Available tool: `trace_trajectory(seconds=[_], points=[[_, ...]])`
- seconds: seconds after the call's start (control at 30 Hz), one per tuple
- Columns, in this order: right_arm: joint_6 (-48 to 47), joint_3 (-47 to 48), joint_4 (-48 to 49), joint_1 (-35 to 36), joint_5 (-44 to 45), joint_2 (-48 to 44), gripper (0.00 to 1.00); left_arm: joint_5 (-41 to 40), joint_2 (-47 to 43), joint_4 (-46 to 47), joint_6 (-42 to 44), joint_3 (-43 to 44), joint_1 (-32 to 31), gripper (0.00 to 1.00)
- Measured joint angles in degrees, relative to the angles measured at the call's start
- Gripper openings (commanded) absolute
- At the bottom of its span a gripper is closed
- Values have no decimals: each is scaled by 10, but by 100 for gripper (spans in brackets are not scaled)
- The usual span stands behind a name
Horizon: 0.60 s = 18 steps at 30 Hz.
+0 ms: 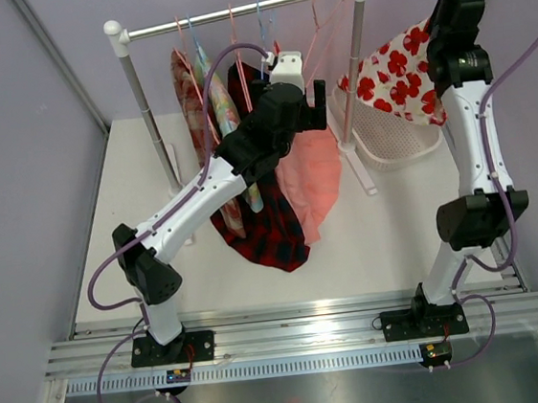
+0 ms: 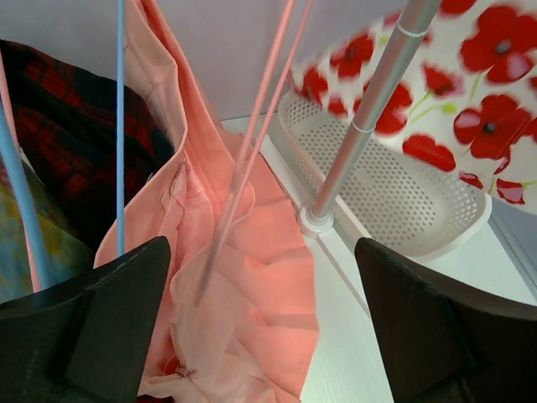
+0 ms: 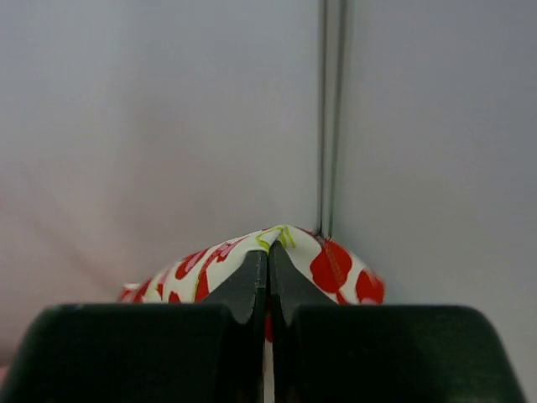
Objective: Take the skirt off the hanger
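Note:
A salmon-pink skirt [image 1: 309, 173] hangs from a blue hanger on the rack. In the left wrist view the skirt [image 2: 268, 319] and a pink hanger's wires [image 2: 260, 126] lie between my jaws. My left gripper [image 1: 314, 100] is open and empty just above that skirt [image 2: 260, 248]. My right gripper [image 1: 442, 18] is raised at the far right, shut on a white skirt with red poppies [image 1: 396, 77], which hangs over the white basket [image 1: 407, 144]. The fabric edge shows at the closed fingertips in the right wrist view [image 3: 268, 252].
The white rack's bar [image 1: 230, 15] also carries a red-black plaid skirt [image 1: 267, 230] and a multicoloured one [image 1: 223, 110] on other hangers. A blue hanger [image 2: 120, 126] and the rack post [image 2: 369, 117] are close to my left gripper. A purple wall stands behind.

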Motion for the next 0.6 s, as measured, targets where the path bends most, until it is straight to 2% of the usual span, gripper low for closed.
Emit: trace_trajectory(seconds=[0.1,0.13,0.17,0.2,0.23,0.4,0.6], points=[[29,-12,-2,-6,-33,58,0,7,-6,-3,-6,0,0,99],[37,-22,-4,-8,-45,71,9,10,-14,-8,-10,-1,0,99],[46,-35,-9,-9,-57,83,37,12,-18,-9,-11,-1,0,99],[56,-49,-9,-10,-68,88,72,16,-26,-12,-14,-2,0,99],[67,-67,-13,-11,-82,91,99,19,-37,-16,-15,-2,-1,99],[96,-164,-15,-11,-126,61,99,25,-94,-25,-18,1,-6,99],[134,-311,-16,-12,-156,-100,99,22,-132,-30,-8,31,-11,99]])
